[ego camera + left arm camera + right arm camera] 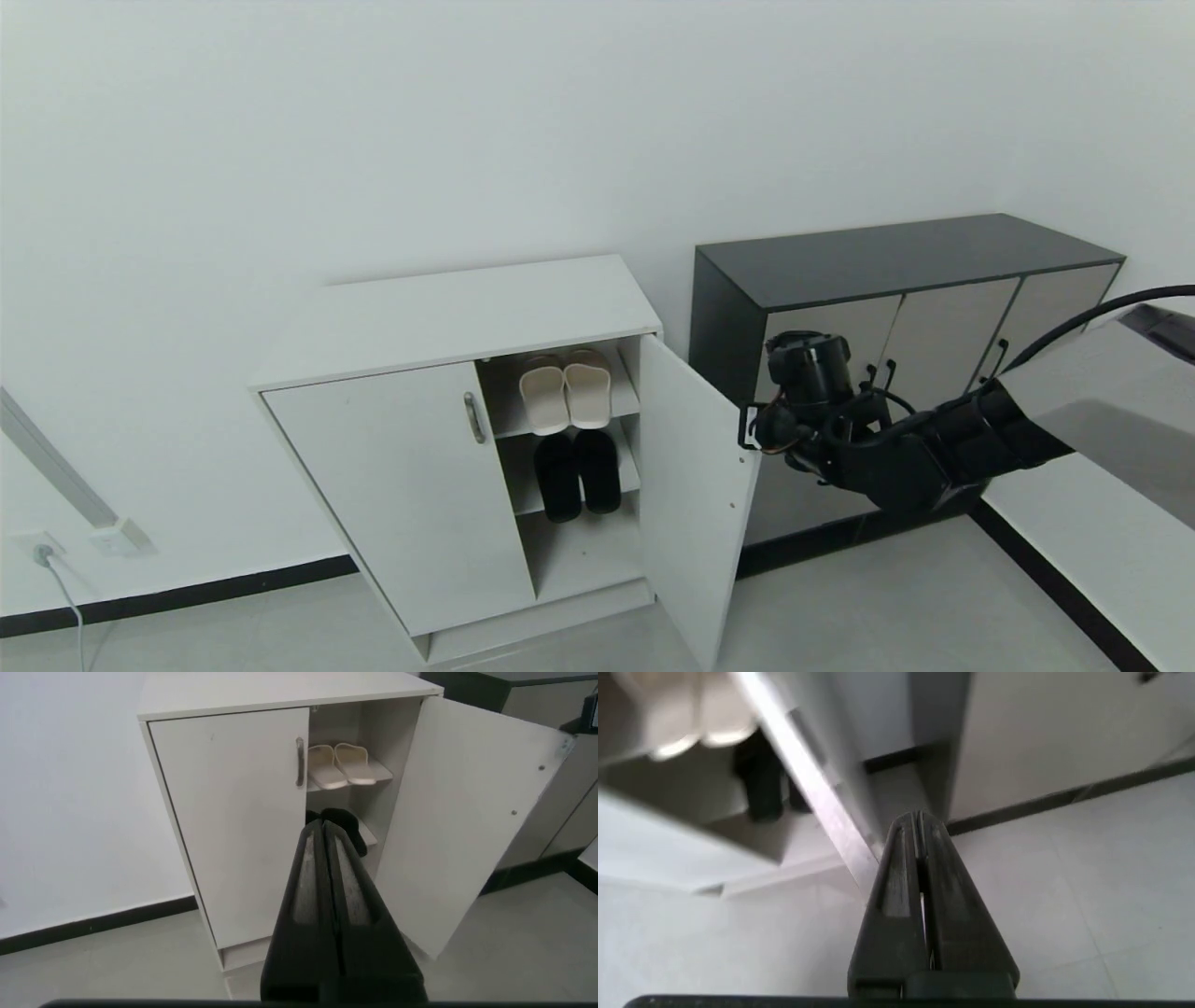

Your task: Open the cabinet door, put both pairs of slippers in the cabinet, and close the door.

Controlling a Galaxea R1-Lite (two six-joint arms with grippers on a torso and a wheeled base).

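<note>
Right claw, fingers together, sits by the open cabinet door at its free edge, beige slippers on top shelf & black slippers on mid shelf, so I reckon only closing's left: next I push door shut w/ it.

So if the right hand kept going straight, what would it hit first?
Most likely the open cabinet door: the shut right hand points at its free edge from close by, though the exact gap is unclear.
</note>
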